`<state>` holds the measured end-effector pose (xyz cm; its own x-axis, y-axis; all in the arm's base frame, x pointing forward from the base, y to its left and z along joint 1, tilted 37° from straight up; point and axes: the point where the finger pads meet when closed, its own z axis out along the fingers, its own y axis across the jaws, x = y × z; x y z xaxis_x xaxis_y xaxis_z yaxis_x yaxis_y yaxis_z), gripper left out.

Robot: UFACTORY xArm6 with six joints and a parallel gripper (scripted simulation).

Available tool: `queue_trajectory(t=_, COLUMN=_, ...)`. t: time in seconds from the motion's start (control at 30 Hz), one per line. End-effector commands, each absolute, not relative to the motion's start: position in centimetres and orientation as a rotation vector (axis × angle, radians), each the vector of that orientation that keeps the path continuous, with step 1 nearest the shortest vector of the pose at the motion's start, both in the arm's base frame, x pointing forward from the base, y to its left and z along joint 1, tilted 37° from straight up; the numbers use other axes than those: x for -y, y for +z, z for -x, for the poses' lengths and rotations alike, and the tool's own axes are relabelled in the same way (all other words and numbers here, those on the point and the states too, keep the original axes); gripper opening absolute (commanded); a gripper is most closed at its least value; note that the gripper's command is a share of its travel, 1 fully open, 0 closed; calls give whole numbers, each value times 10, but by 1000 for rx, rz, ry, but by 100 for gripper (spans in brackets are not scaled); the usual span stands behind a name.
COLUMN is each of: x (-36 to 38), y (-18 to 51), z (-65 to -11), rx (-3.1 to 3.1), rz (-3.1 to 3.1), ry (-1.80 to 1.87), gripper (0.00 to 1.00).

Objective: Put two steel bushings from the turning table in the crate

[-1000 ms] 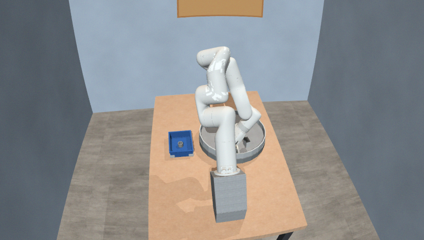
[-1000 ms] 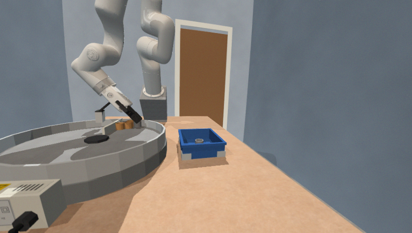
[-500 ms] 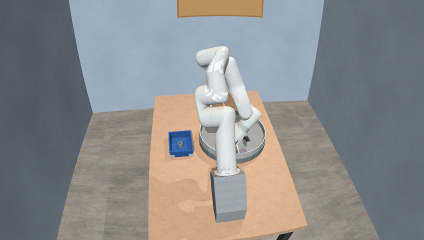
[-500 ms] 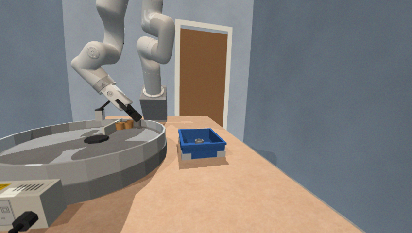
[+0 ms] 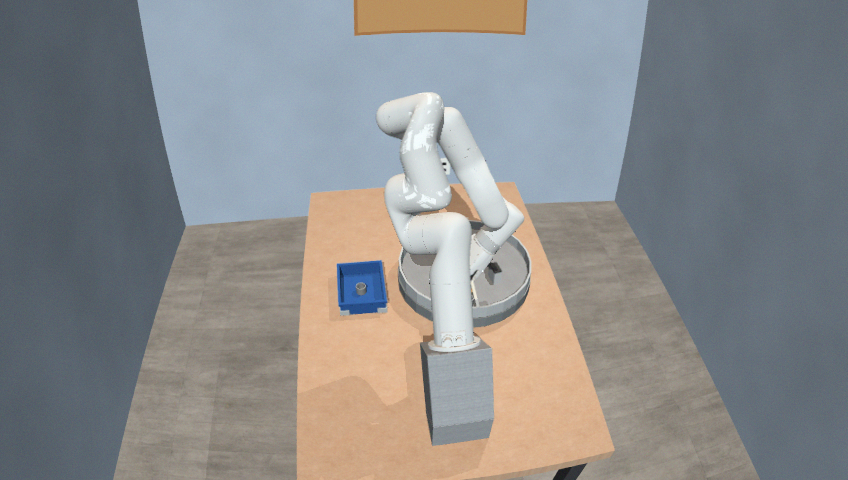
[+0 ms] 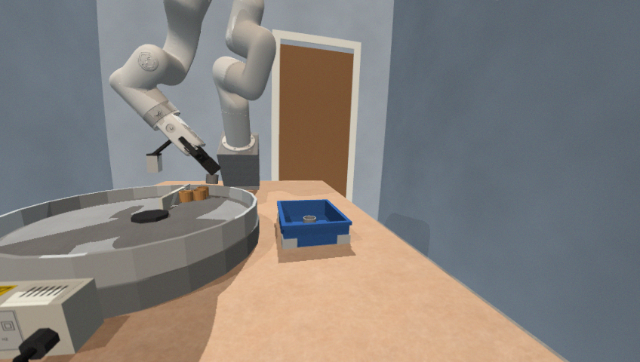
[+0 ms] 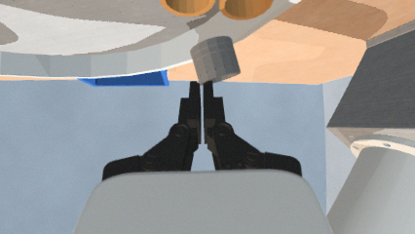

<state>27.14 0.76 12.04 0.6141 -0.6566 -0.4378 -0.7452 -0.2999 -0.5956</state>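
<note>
Gripper (image 5: 479,261) (image 6: 215,170) (image 7: 202,95): nearly closed, slanting down, its narrow tips pinching what looks like only the wall of a steel bushing
Held bushing (image 6: 211,179) (image 7: 215,58): just past my fingertips, in the air and tilted; a short grey cylinder, matt, its side faintly faceted
Copper-coloured bushings (image 6: 192,195) (image 7: 245,11): below the tool, on the turning table (image 5: 502,313) (image 6: 157,268) (image 7: 97,65), to be left there
Crate (image 5: 363,308) (image 6: 314,236) (image 7: 132,78): blue, open-topped, left of my fingertips in the wrist view, beyond the table's rim
Bushing in crate (image 5: 360,296) (image 6: 309,223): grey, upright, round mouth upward, well apart from my gripper
Carrying well: I should keep the pinch firm, lift clear of the rim and travel smoothly, as a wall grip could let the piece swing
Placing well: lower it beside the first, release near the crate floor, let it settle, then back away

The jaws (image 6: 216,170) have risen, lifting the steel bushing (image 6: 211,179) (image 7: 215,59) from inside the turning table (image 5: 505,310) (image 6: 134,268) (image 7: 107,65), where it stood beside the orange-brown bushings (image 6: 192,194) (image 7: 245,9). It now hangs tilted at their tips, higher than the turning table's floor. Shadows across the turning table have shifted too.
</note>
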Motion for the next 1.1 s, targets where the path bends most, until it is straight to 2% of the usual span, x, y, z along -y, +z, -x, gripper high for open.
queue_trajectory(t=0.0, x=-5, y=133, z=-263, rx=-1101, rz=2034, ry=136, gripper=0)
queue_trajectory(t=0.67, x=-11, y=134, z=-264, rx=-1095, rz=2044, ry=137, gripper=0)
queue_trajectory(t=1.07, x=-66, y=146, z=-270, rx=-1036, rz=2125, ry=135, gripper=0)
